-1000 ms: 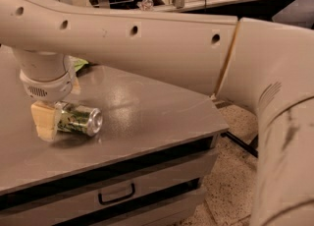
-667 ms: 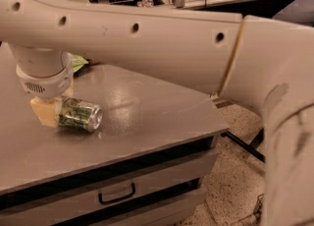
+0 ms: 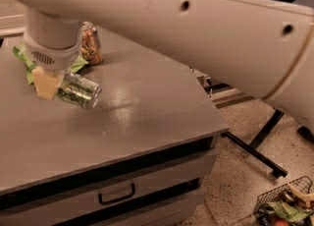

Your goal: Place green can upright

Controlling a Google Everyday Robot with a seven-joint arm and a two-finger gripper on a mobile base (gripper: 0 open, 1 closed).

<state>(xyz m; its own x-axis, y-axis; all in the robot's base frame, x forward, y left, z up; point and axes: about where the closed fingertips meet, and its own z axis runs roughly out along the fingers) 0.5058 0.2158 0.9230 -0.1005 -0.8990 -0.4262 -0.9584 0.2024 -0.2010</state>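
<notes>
The green can (image 3: 81, 91) lies on its side, tilted, its silver end pointing right and toward me, at the left of the grey table top (image 3: 147, 117). My gripper (image 3: 63, 88) hangs from the big cream arm that crosses the top of the view. It is shut on the green can's left part. One cream finger (image 3: 45, 83) shows on the can's left side; the other is hidden behind the can. The can seems to sit just above the surface.
An orange-tan soda can (image 3: 91, 43) stands upright just behind the gripper. A flat light-green chip bag (image 3: 22, 59) lies behind it at the left. The table has drawers (image 3: 116, 194) in front. A wire basket (image 3: 283, 204) and black frame legs (image 3: 255, 151) are on the floor at the right.
The arm has moved up, so more of the table and floor shows. The gripper still holds the green can on its side, and the orange-tan can now shows behind it.
</notes>
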